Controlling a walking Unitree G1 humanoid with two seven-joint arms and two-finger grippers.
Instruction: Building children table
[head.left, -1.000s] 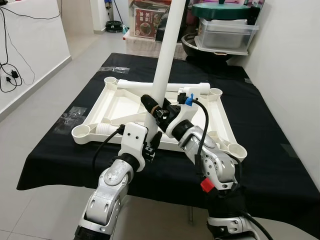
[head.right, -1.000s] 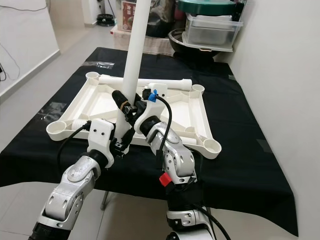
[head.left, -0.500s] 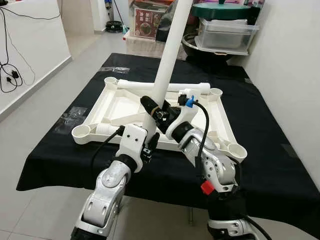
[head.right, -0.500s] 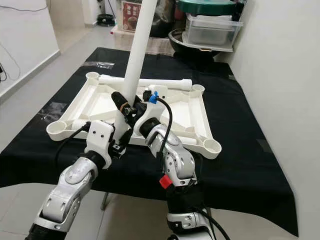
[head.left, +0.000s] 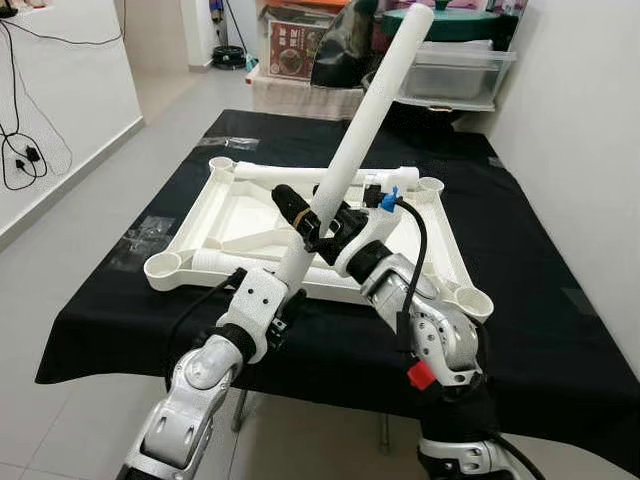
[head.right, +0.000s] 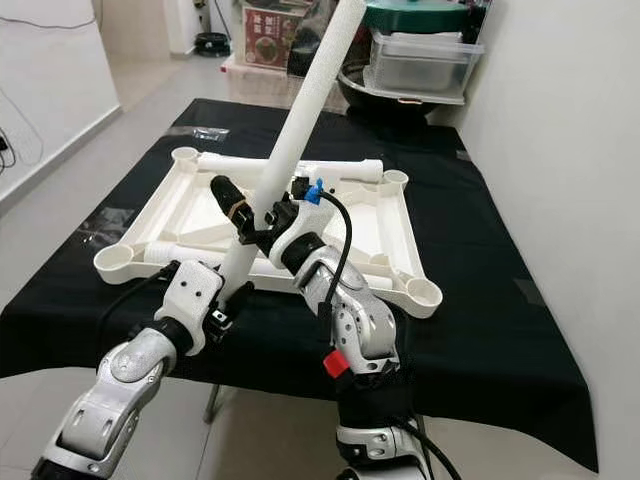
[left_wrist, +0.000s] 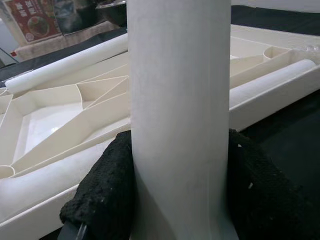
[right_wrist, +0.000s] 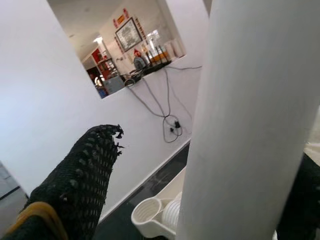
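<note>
1. Closest in, the left gripper (head.left: 283, 303) is clamped on the low end of a white leg (head.left: 352, 165). The left wrist view shows black fingers (left_wrist: 102, 192) pressed on both sides of the tube.
2. Just above it the right gripper (head.left: 310, 222) is open around the same leg mid-shaft, one finger well clear of it. So only the left gripper holds the tube, tilted up and away to the right.
3. Under and beyond that, the tabletop (head.left: 240, 205) lies upside down on the black cloth (head.left: 540, 300), ribs up, with a round socket (head.left: 163, 264) at each corner.
4. Progress-wise it looks early – none of the sockets I can see has a leg standing in it. One spare leg (head.left: 330, 175) lies along the far edge, another (head.left: 210, 259) along the near edge.
5. Left to do, my guess – seat this leg in a socket, then the rest.
</note>
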